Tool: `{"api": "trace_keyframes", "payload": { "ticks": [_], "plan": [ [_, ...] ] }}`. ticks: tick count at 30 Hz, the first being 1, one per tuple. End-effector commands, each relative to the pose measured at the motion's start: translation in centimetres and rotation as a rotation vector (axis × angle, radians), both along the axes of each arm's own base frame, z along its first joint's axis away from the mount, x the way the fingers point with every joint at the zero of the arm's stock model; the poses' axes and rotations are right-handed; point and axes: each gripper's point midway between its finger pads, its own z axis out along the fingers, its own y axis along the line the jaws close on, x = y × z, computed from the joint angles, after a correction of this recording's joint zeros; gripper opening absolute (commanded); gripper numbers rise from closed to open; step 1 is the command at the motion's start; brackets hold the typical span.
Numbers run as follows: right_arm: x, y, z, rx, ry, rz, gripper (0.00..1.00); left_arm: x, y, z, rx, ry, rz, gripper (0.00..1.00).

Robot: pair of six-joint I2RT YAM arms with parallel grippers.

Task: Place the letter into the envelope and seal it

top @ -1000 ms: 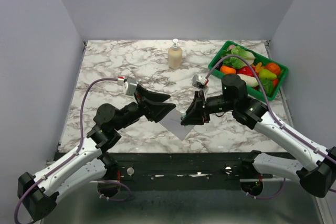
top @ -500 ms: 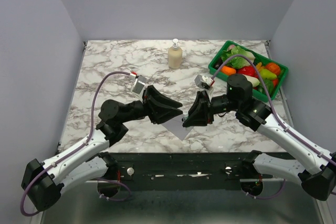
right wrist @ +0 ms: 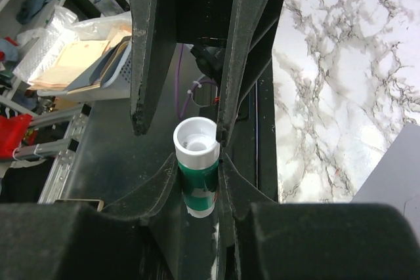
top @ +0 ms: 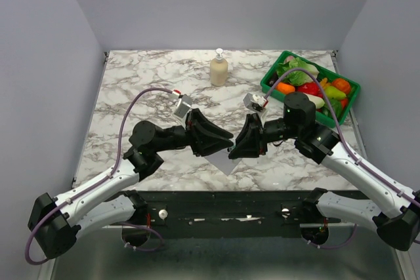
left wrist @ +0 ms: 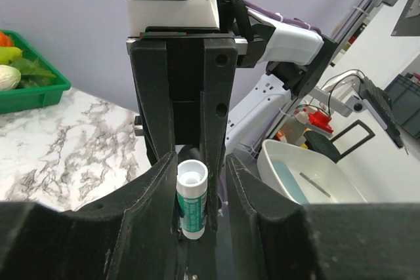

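Marble surface [top: 131, 83], from above: left tool [top: 228, 143] and right tool [top: 235, 149] meet over the envelope [top: 223, 164]; letter unseen. Left wrist: jaws straddle a glue stick [left wrist: 192, 201], not clamped. Right wrist: right tool grips it. Sealing step, apparently; uncapping needs left's firm hold.

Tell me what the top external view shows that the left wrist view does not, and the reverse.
Only the top external view: the soap bottle and the grey envelope on the marble table below where the arms meet. Only the left wrist view: the green tube with a white end between the fingers, and a white basin in the room behind. Both: the green basket of vegetables, the table and the right gripper.
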Motion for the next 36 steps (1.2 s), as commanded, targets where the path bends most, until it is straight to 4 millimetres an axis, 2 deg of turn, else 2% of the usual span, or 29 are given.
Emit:
{"api": "trace_keyframes", "payload": {
  "ticks": [1,12,15,18,19,23,24,26,27,28,29,30,31,33,34,35,36],
  "plan": [
    [0.1,0.0,1.9,0.04,-0.044,-0.003,0.01,-0.7,-0.5,0.0,0.024,-0.018,-0.042,0.44],
    [0.1,-0.2,1.8,0.039,-0.045,-0.016,0.01,-0.8,-1.0,-0.6,0.046,-0.008,-0.053,0.43],
    [0.0,-0.2,1.8,0.041,-0.048,-0.016,0.01,-0.8,-1.1,-0.8,0.049,-0.006,-0.053,0.35],
    [0.1,-0.2,1.6,0.036,-0.042,-0.02,0.01,-0.8,-1.1,-0.8,0.05,-0.003,-0.049,0.14],
    [0.1,-0.2,1.6,0.035,-0.044,-0.022,0.01,-0.7,-1.1,-0.8,0.052,-0.001,-0.047,0.0],
    [1.0,-0.3,1.2,0.018,-0.051,-0.081,0.01,-0.3,-1.1,-1.0,0.073,0.005,-0.017,0.0],
    [2.1,-0.3,1.0,-0.002,-0.054,-0.149,0.01,0.5,-1.0,-0.5,0.071,0.002,0.03,0.0],
    [3.9,-0.4,0.7,-0.033,-0.052,-0.259,0.01,1.8,-1.0,-2.2,0.166,0.011,0.102,0.0],
    [6.0,-0.7,0.3,-0.067,-0.057,-0.376,0.01,3.5,-0.7,-1.7,0.179,0.02,0.203,0.0],
    [7.1,-0.9,0.1,-0.085,-0.056,-0.437,0.01,4.3,-0.5,-3.3,0.255,0.063,0.254,0.0],
    [8.1,-1.1,0.0,-0.097,-0.053,-0.495,0.01,5.3,-0.1,-3.5,0.282,0.07,0.321,0.0],
    [10.1,-1.5,-0.7,-0.13,-0.057,-0.6,0.01,6.1,0.1,-3.1,0.294,0.067,0.373,0.0],
    [11.1,-1.7,-0.5,-0.133,-0.063,-0.645,0.01,7.8,0.9,-4.0,0.333,0.102,0.483,0.0],
    [13.4,-2.4,-0.6,-0.154,-0.076,-0.767,0.01,8.8,1.1,-3.3,0.335,0.114,0.558,0.0],
    [14.3,-2.3,-0.6,-0.154,-0.078,-0.804,0.01,10.1,2.0,-3.8,0.364,0.139,0.66,0.0],
    [15.0,-2.5,-0.5,-0.155,-0.076,-0.839,0.01,10.5,2.2,-3.8,0.37,0.145,0.694,0.0],
    [16.1,-2.9,-0.2,-0.147,-0.088,-0.901,0.01,11.0,2.1,-3.2,0.372,0.145,0.735,0.0]
  ]
}}
